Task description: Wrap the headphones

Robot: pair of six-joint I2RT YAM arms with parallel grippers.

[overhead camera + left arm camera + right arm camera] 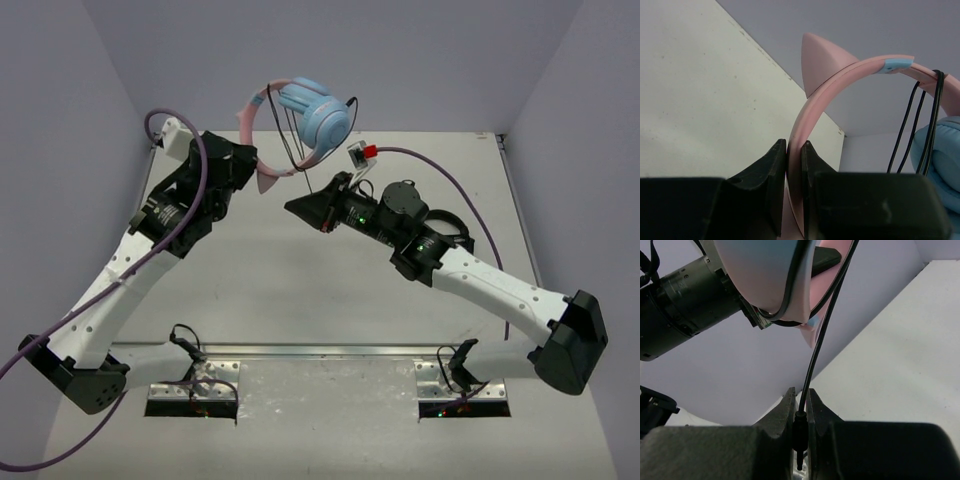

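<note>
Pink-and-blue cat-ear over-ear headphones (305,100): headband (807,115) pink, small light-blue patch high above black left pincer (794,150); ear cups (325,125) light blue. Thin cable (815,360) black, just above black right pincer (799,396). Cream table (690,100), faint dark specks, left of left pincer.

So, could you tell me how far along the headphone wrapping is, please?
Done: headphones lifted, several loops of cable already draped over the headband. In hand: left claw clamps the headband, right claw pinches the cable at its plug. Left: winding that last taut stretch and securing the plug.
</note>
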